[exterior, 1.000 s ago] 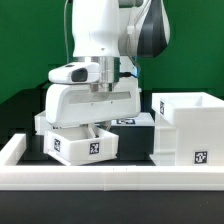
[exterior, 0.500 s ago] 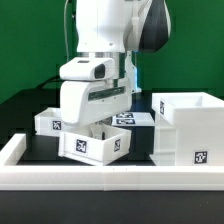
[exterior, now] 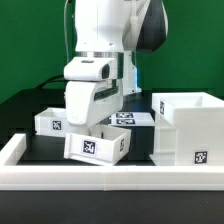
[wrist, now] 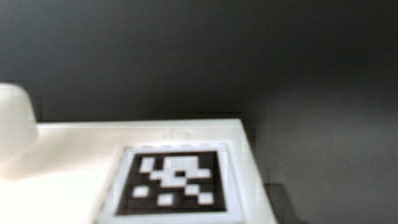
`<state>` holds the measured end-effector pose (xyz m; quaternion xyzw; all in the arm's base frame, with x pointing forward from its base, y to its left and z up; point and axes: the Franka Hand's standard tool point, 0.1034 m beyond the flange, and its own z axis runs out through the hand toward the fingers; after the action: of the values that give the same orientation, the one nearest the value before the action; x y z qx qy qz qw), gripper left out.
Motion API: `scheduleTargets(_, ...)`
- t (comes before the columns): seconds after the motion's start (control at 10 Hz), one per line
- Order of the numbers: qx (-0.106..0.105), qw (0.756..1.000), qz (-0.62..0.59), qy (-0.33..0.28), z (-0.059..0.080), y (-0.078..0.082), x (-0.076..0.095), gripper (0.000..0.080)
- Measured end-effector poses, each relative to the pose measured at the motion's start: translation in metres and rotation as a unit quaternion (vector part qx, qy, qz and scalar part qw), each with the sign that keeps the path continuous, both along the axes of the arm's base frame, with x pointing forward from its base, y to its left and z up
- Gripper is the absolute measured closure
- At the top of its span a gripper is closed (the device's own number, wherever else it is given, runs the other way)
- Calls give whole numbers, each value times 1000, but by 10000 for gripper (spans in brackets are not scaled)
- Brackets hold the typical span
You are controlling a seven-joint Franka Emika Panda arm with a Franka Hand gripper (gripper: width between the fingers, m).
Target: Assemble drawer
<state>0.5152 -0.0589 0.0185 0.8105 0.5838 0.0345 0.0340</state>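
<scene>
The gripper (exterior: 98, 128) hangs over the middle of the worktop (exterior: 40, 150), a matte black sheet. Its fingers reach down on either side of the back wall of the front tray (exterior: 96, 147). They are closed on that wall as far as the exterior view shows, though the tips themselves are hidden. This tray is a shallow, open-topped box of smooth white plastic with square corners. It sits tilted, with a black-and-white square tag (exterior: 90, 147) on the face turned toward the worktop's near edge.

The rear tray (exterior: 52, 122) has the same shallow shape and lies flat behind it, toward the exterior view's left. It is near the front tray, but whether the two touch cannot be told.

The housing (exterior: 188, 130) is a taller white cube, open at the top and with thin walls. It stands upright toward the near corner on the exterior view's right, apart from both trays.

The marker board (exterior: 128, 118) lies flat behind the gripper. A long, low white rail (exterior: 110, 176) (matte, with square edges) runs along the near edge.

In the wrist view a smooth white face (wrist: 80, 150) carrying a tag sits blurred against the dark worktop, and one pale finger (wrist: 11, 115) shows at the frame's edge.
</scene>
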Motion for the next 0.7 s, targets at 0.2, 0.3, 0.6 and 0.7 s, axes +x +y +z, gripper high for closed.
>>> scheduleTargets(0.2,-6,1000,28,2,3,6,7,757)
scheduleTargets(0.3,-8,999,39,4,3,6,8,757)
scheduleTargets(0.6,-8,999,40,10,2,2,8,757)
scheduleTargets(0.7,-8,999,36,11,2,-6,7,757)
